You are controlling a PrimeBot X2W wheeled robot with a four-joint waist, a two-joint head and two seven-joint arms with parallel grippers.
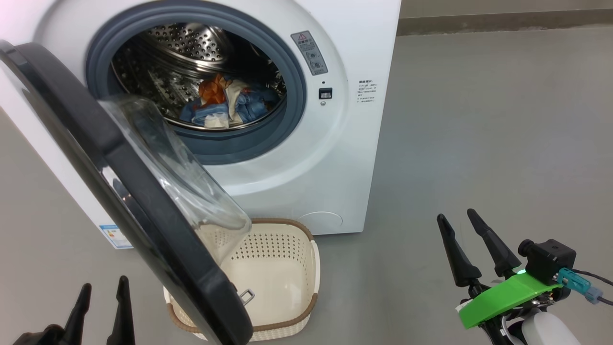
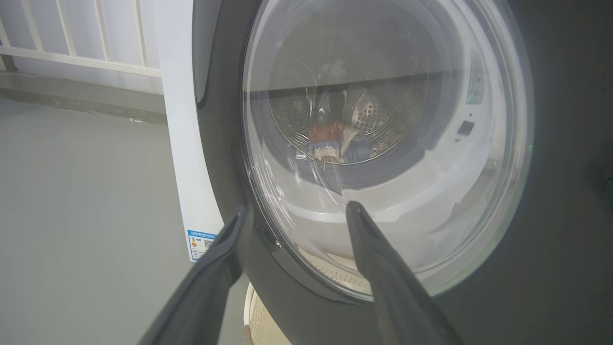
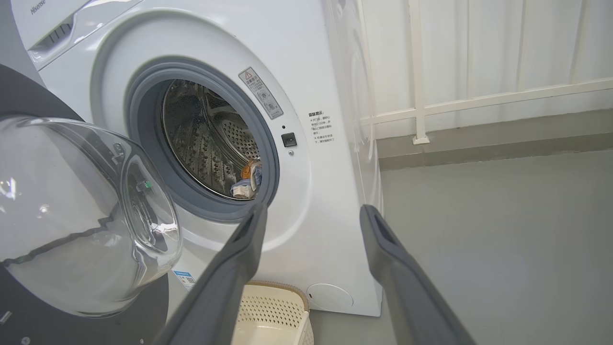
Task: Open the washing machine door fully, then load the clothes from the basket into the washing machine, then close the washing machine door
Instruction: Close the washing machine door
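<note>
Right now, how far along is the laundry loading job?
Done: the washing machine door stands open, the clothes lie in the steel drum, and the basket looks empty where visible. In hand: nothing; left gripper and right gripper are both open. Left: closing the door.

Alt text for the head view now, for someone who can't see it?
The washing machine door stands open at the left, with the clothes inside the washing machine. The basket sits empty on the floor in front, partly behind the door. The left gripper and right gripper are open at the bottom corners.
</note>
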